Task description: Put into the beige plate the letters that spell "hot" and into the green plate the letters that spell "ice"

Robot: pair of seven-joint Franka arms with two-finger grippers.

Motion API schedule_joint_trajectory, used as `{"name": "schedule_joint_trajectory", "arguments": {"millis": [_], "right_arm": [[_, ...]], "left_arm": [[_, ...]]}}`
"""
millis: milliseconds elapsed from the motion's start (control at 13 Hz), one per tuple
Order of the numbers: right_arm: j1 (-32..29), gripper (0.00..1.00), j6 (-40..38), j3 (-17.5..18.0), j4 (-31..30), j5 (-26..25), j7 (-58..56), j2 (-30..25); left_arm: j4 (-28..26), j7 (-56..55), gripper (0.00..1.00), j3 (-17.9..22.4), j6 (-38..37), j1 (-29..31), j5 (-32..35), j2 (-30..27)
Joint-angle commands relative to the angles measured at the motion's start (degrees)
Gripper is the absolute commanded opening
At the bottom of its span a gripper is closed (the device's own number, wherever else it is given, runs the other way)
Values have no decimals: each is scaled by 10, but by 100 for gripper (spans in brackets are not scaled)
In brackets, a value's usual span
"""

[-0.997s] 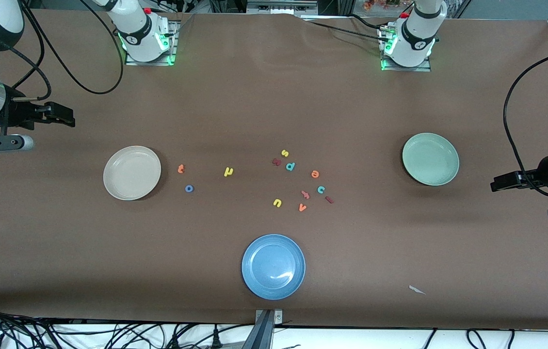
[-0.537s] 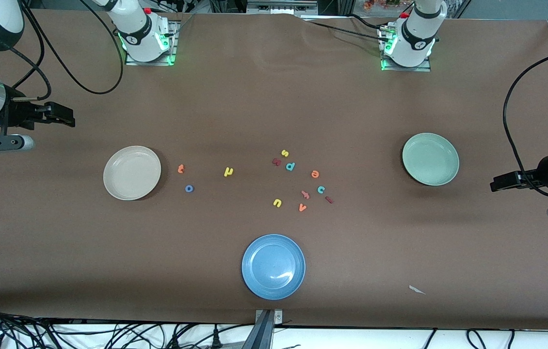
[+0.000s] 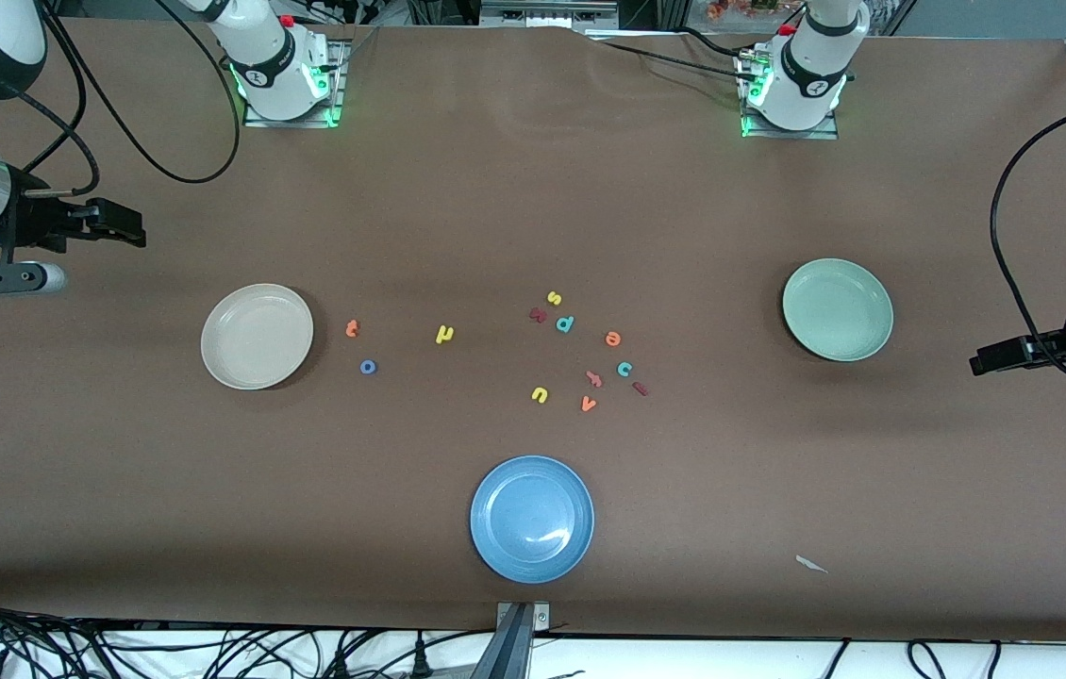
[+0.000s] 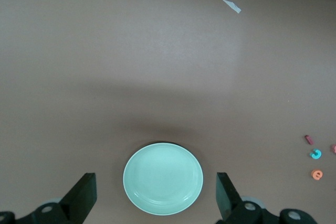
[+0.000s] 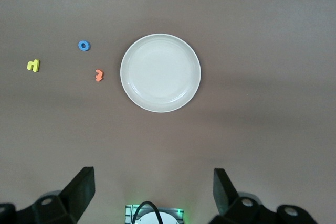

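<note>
Brown matte table (image 3: 533, 189). Smooth round rimmed plates: beige plate (image 3: 257, 336) at 9 o'clock of the letter scatter, green plate (image 3: 838, 309) at 3, blue plate (image 3: 532, 519) at 6; all empty. Right gripper (image 3: 123, 226) and left gripper (image 3: 991, 359) hover at the table's ends, jaws wide, holding nothing. Foam letters: orange t (image 3: 352, 328), blue o (image 3: 368, 367), yellow h (image 3: 443, 333) nearest beige; orange e (image 3: 614, 339), teal c (image 3: 624, 369), dark red i (image 3: 641, 389) mid-table.

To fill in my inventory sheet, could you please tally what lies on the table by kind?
Letters: 12
Plates: 3 (beige, green, blue)
Paper scrap: 1
Total: 16
</note>
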Motion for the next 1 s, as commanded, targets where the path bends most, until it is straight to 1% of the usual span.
{"name": "schedule_joint_trajectory", "arguments": {"millis": [0,690,921], "right_arm": [[-1,100,-2,-1,-7,12,-6,-8],[-1,100,-2,-1,-7,13,0,-9],[-1,100,-2,-1,-7,13,0,-9]], "left_arm": [[-1,-14,100,-6,-10,2,-6,-10],[2,-11,100,1,-10,4,-3,-8],[2,-12,100,-3,-8,4,-8,-8]]}}
